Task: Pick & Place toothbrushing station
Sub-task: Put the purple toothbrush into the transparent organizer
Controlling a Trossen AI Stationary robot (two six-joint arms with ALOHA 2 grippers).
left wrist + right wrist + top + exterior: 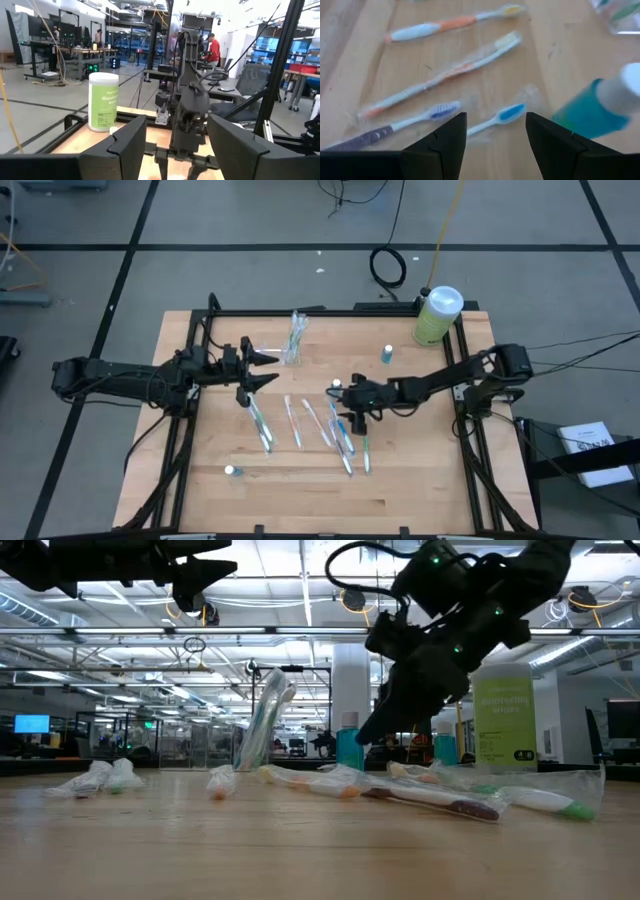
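The toothbrushing station point(293, 343), a clear holder with a couple of brushes already standing in it, sits toward the far side of the table point(420, 480), well clear of the loose toothbrushes point(300, 423) lying wrapped in a row nearer the middle. The right gripper point(358, 418) hangs just above the right end of that row with its fingers spread and nothing between them; its wrist view looks down on a blue-headed toothbrush point(496, 118) lying between the fingertips' line, beside a small teal bottle point(592, 111). The left gripper point(252, 376) hovers near the station, also spread and empty. The step in hand looks like choosing and grasping one brush. To do it well, the right gripper should settle on a single handle, cross it squarely rather than along its length, and come down low enough that the fingertips bracket the thin handle against the wood without catching a neighbour's wrapper. The teal bottle stands close by, so the approach should stay clear of it to avoid tipping it. The green bottle point(437, 315) at the far right corner is out of the way.
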